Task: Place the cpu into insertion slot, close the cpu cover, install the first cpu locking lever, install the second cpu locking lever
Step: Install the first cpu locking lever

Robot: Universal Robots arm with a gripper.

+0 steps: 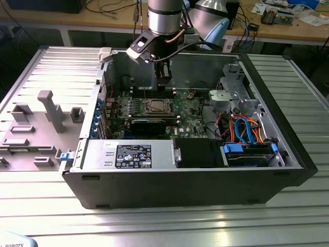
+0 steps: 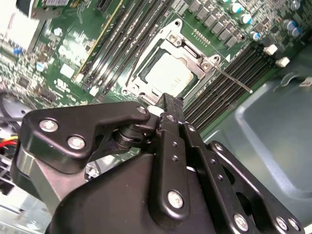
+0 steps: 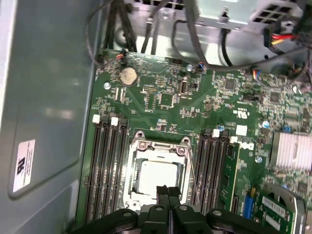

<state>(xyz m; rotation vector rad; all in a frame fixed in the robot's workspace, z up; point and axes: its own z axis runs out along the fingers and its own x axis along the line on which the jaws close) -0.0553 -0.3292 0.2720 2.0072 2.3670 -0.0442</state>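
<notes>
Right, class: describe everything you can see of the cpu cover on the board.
The cpu cover is a thin silvery metal frame with a large square window, where the pale cpu top shows. It lies flat, closed over the chip, on the green board between banks of black memory slots. A thin wire lever slants out from one corner. The gripper hovers by one edge; contact cannot be told.

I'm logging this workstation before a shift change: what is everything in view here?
computer case: one, black, open, on the ribbed metal table
board: one, green, inside the case
cpu cover: one, silvery, flat on the board
cpu: one, silvery-grey, within the cover's window
memory slots: several, black, both sides of the cpu
cables: several, blue and orange, exterior view's right
fixture tray: one, grey, exterior view's left
arm: one, silver, above the case
hand: one, black, shut, near the cpu
</notes>
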